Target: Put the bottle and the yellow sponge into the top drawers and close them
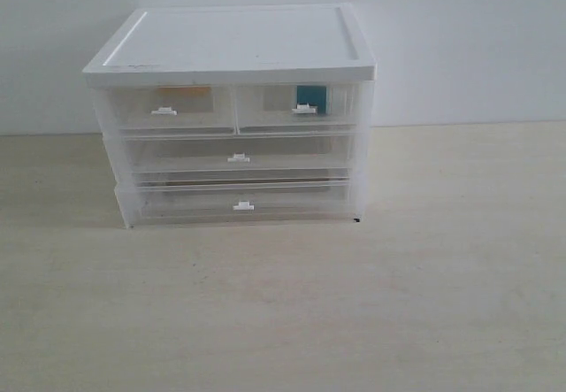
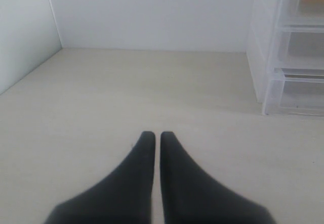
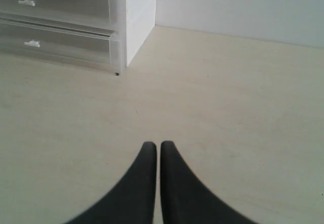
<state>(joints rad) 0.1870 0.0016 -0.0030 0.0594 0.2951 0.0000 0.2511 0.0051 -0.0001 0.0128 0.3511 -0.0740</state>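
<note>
The white-topped cabinet (image 1: pixel 234 42) stands at the back middle of the table. Both top drawers are pushed in. Through the left top drawer (image 1: pixel 168 109) a yellow-orange patch, the yellow sponge (image 1: pixel 184 92), shows. Through the right top drawer (image 1: pixel 296 106) the dark teal label of the bottle (image 1: pixel 311 97) shows. Neither arm appears in the exterior view. My left gripper (image 2: pixel 157 135) is shut and empty above bare table, left of the cabinet's side (image 2: pixel 260 47). My right gripper (image 3: pixel 155 145) is shut and empty, off the cabinet's right front corner (image 3: pixel 121 42).
Two full-width translucent drawers (image 1: pixel 237 157) (image 1: pixel 240 204) sit pushed in below the top ones. A white wall (image 1: pixel 460 29) rises behind the cabinet, and a side wall (image 2: pixel 23 32) shows in the left wrist view. Pale wooden tabletop (image 1: pixel 292 312) stretches in front.
</note>
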